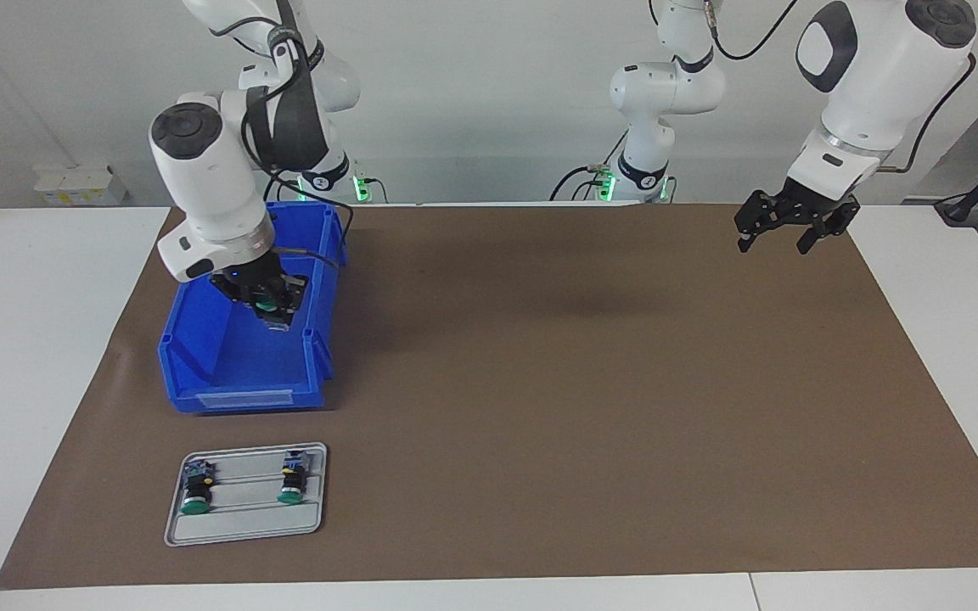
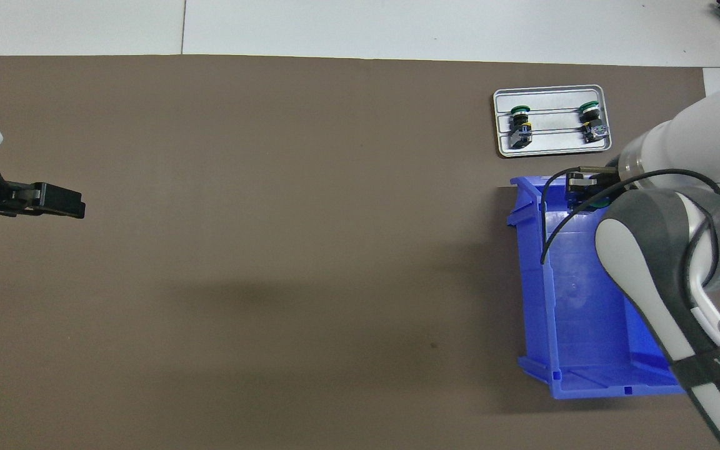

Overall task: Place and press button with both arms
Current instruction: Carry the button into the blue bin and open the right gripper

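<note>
Black fingers of the right gripper (image 1: pixel 272 303) pinch the button (image 1: pixel 266 301), green cap showing, over the blue bin (image 1: pixel 200 339), inside its rim. Farther from the robots, a grey tray (image 1: pixel 243 528) holds two like buttons (image 1: pixel 194 490). Over the brown mat's (image 1: pixel 582 407) bare end, the left gripper (image 1: pixel 773 239) waits, jaws spread.

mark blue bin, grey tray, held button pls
blue bin (image 1: pixel 243 397), facing view, front wall.
grey tray (image 1: pixel 243 526), facing view, bare bottom strip.
button (image 1: pixel 266 299), facing view, green cap, in the right gripper (image 1: pixel 272 307).
</note>
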{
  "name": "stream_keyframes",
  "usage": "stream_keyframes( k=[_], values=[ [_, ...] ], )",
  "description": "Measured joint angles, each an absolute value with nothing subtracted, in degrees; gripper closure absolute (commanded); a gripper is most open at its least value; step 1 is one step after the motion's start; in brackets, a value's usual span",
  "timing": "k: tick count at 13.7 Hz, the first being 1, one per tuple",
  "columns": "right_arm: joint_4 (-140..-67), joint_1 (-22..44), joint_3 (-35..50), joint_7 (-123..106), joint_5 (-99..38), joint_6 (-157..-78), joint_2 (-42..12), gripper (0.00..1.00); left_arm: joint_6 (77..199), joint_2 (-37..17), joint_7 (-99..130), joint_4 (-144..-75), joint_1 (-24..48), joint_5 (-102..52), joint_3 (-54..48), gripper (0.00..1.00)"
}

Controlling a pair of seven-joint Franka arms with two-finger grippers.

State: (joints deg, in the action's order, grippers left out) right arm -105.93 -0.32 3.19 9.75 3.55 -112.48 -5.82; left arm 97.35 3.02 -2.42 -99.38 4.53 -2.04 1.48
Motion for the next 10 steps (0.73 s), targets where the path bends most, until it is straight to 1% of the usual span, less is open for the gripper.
stream_keyframes(
  k=[2, 4, 7, 10],
  values=[
    [-109.6, -2.3, 3.2, 5.7, 3.5, -117.8, -6.0, 1.0, 97.4, 3.0, -2.4, -99.4, 4.5, -2.0, 1.5, 0.0],
    [-112.5, -2.8, 3.2, 4.0, 3.5, -122.3, -6.7, 1.0, 97.4, 3.0, -2.4, -99.4, 4.5, -2.0, 1.5, 0.0],
    [-114.0, -4.4, 3.2, 1.2, 3.5, -125.8, -9.3, 1.0, 97.4, 3.0, -2.4, -99.4, 4.5, -2.0, 1.5, 0.0],
    [-114.3, -5.9, 3.2, -2.4, 3.1, -127.7, -12.2, 1.0, 97.4, 3.0, -2.4, -99.4, 4.5, -2.0, 1.5, 0.0]
  ],
)
